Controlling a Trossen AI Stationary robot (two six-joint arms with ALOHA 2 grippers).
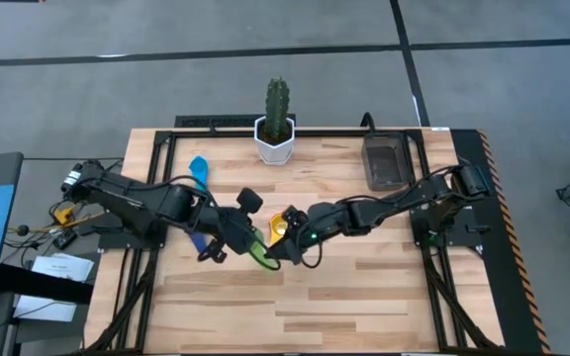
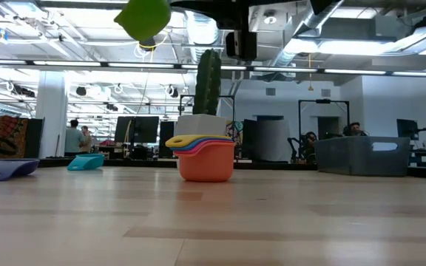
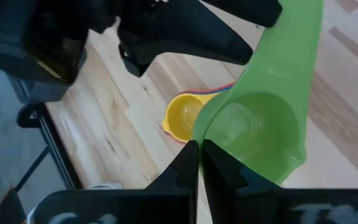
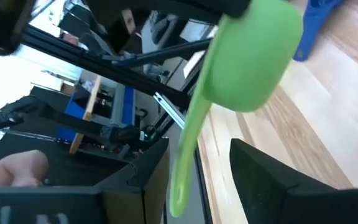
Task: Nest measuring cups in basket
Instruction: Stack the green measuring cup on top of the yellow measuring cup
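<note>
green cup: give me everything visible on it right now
The green measuring cup is a glossy plastic scoop with a round bowl and a long flat handle. It is off the table, tilted, high above the nested stack of yellow, blue, red and orange cups. The left gripper is shut on its rim; the right gripper, open, sits at its handle.

Seven cups can be counted: one green cup point(image 2: 143, 18), one light blue cup point(image 2: 87, 162), one dark blue cup point(image 2: 6, 169), and one stack point(image 2: 205, 159) showing four, yellow, blue, red and orange. One basket point(image 1: 386, 161). One cactus pot point(image 1: 276, 143). Two arms.
</note>
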